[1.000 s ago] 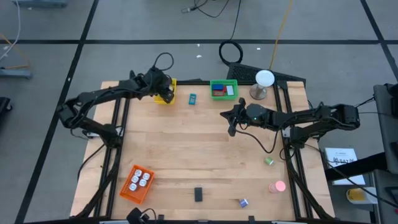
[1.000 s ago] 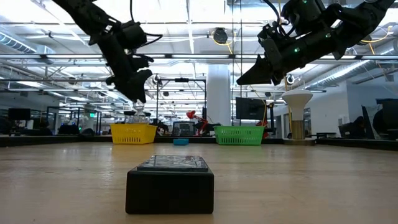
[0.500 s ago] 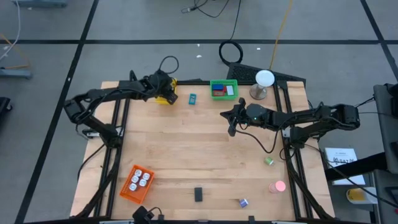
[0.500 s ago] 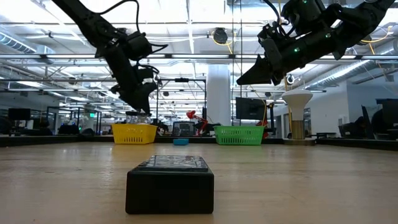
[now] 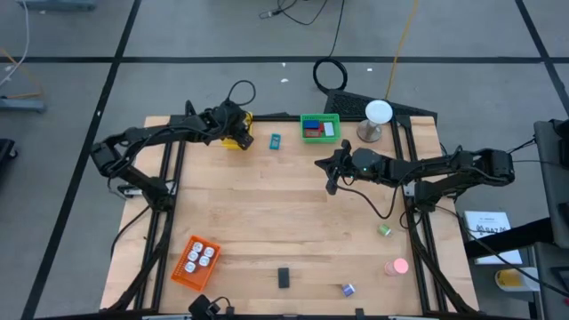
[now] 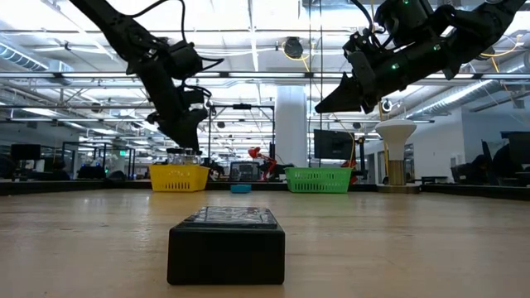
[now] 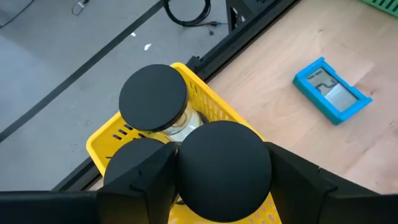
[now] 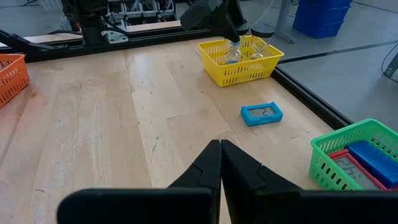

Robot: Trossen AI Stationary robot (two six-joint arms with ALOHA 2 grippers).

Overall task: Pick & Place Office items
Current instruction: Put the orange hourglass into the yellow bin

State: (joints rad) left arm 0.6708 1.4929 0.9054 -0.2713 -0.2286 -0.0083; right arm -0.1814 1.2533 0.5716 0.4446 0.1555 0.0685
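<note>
Left hand (image 5: 233, 130) in yellow slatted plastic basket (image 7: 106, 140), gripping black-capped clear jar (image 7: 214, 162); right hand (image 8: 219, 163) pinched shut, empty, above wooden bench (image 5: 267, 196)

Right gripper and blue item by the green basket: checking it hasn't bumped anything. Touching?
Apart. In the right wrist view the right gripper, shut, hangs over bare wood, with clear table between its fingertips and the blue item.

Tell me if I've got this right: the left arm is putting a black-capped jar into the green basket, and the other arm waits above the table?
Not quite: the left gripper holds the black-capped jar over the yellow basket, not the green basket, as the high view shows. The right gripper does wait above the table.
</note>
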